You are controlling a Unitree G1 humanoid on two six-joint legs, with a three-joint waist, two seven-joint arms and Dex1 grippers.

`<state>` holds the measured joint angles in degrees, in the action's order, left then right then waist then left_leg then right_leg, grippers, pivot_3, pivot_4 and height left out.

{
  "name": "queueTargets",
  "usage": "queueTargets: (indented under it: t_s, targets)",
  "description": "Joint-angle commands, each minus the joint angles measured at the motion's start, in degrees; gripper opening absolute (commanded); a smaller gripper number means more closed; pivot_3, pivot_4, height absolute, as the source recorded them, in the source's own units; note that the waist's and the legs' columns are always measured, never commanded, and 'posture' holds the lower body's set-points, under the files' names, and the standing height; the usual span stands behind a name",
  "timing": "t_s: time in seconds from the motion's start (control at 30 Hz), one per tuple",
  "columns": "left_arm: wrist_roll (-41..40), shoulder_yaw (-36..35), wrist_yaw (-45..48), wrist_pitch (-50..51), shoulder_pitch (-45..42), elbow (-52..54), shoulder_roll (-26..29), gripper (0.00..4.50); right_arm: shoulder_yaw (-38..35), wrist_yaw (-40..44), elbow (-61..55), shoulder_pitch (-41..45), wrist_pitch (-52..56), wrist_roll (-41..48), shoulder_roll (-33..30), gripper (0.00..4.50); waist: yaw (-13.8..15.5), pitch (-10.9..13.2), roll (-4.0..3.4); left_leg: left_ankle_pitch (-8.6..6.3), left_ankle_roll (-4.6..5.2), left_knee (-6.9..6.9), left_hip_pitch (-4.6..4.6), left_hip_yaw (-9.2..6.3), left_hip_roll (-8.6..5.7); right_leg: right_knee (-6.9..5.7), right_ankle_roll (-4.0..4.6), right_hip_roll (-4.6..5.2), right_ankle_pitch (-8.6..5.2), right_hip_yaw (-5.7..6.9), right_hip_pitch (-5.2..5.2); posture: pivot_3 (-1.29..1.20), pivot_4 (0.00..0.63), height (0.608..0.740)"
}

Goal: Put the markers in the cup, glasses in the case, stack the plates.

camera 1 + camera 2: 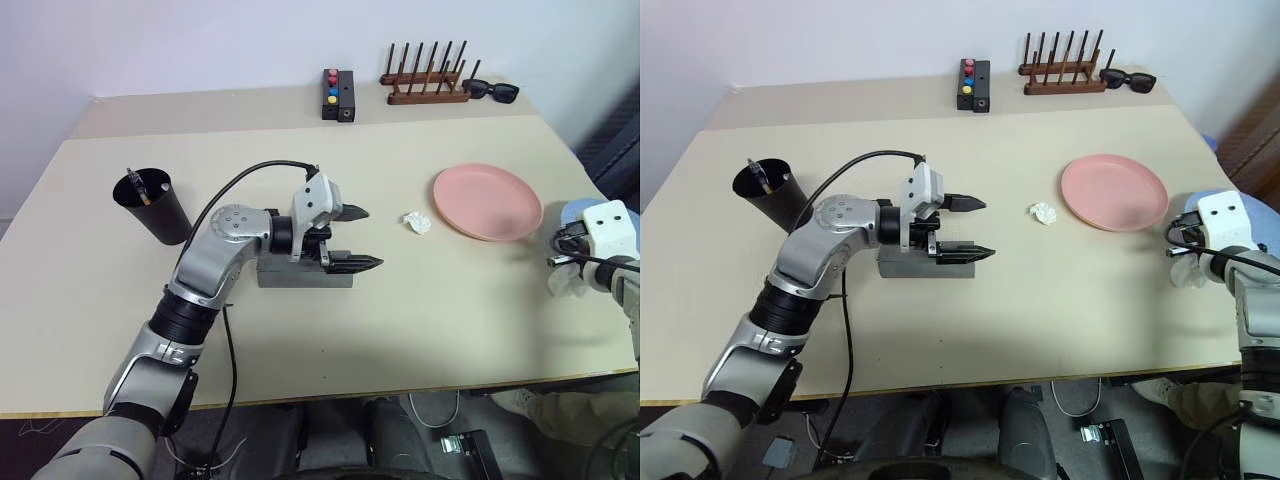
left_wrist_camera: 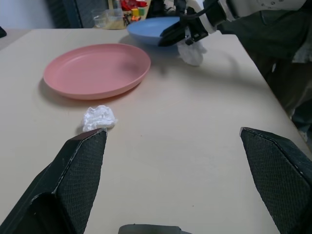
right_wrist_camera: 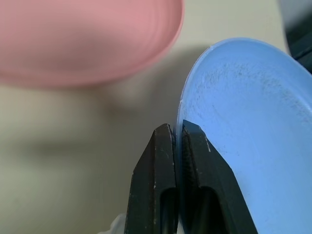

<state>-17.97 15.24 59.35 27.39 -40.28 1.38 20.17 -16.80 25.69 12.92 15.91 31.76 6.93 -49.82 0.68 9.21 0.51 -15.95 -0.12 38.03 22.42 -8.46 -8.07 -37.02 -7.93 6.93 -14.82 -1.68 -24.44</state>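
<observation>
Grey case (image 1: 300, 275) near the front of the desk (image 1: 420, 330), partly hidden behind the left arm, lid state hard to make out; glasses not distinguishable. Left claw (image 1: 362, 238) above the case's right end, fingers spread wide, nothing between them, pointing toward the crumpled white scrap (image 1: 416, 222) lying just short of the pink plate (image 1: 487, 202).

At the right edge, right claw (image 3: 177, 141) pinched tight on the rim of the blue plate (image 3: 243, 126), one finger on each face of the rim. In the head views, blue plate (image 1: 578, 212) largely covered by the white wrist housing and cut off by the picture edge; from the left wrist, seen past the pink plate with more white crumpled material below the claw. Whether the blue plate touches the pink one cannot be told.

Black cup (image 1: 153, 205) at the left of the desk, markers (image 1: 137, 186) standing inside, count unclear. Farthest back: black box with coloured buttons (image 1: 338, 95), wooden peg rack (image 1: 428, 80), black sunglasses (image 1: 491, 91) beside it.
</observation>
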Motion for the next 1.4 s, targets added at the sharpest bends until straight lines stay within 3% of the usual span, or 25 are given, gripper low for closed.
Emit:
queueTargets:
  t_s: [0.03,0.93,1.03,1.13,1.4]
  targets:
    - [0.2,0.3,-0.3,-0.7,-0.3,2.2,-0.1,4.5,-2.0,-1.2,-3.3,0.6,-2.2,-1.0,-1.3,0.03,0.0,0.0,0.0,0.0,0.0,0.0,0.0,0.01,0.0,0.0,0.0,0.0,0.0,0.0,0.0,0.0,0.15,0.74]
    - [0.1,0.5,-1.1,-0.6,0.2,2.6,0.4,4.5,-1.6,1.7,-5.9,-0.7,-4.8,0.3,-0.7,0.03,0.0,0.0,0.0,0.0,0.01,0.0,0.0,0.02,0.0,0.0,0.0,0.0,0.0,-0.02,0.0,0.0,0.15,0.74]
    - [0.1,0.6,-1.1,-0.5,0.2,2.7,0.5,4.5,-1.4,2.0,-6.5,-1.1,-4.9,0.3,-0.4,0.96,0.0,0.0,0.0,0.0,0.01,0.0,0.0,0.02,0.0,0.0,0.0,0.0,0.0,-0.02,0.0,0.0,0.15,0.74]
    - [0.1,0.6,-1.1,-0.4,0.2,2.8,0.5,4.5,-1.3,1.4,-6.6,-1.0,-4.8,0.0,0.0,2.44,0.0,0.0,0.0,0.0,0.01,0.0,0.0,0.02,0.0,0.0,0.0,0.0,0.0,-0.02,0.0,0.0,0.15,0.74]
    - [-0.1,0.6,-1.4,0.0,0.2,3.0,0.3,4.5,-0.9,1.8,-6.1,-0.7,-4.5,0.3,0.3,2.44,0.0,0.0,0.0,0.0,0.01,0.0,0.0,0.03,0.0,0.0,0.0,0.0,0.0,-0.03,0.0,0.0,0.15,0.74]
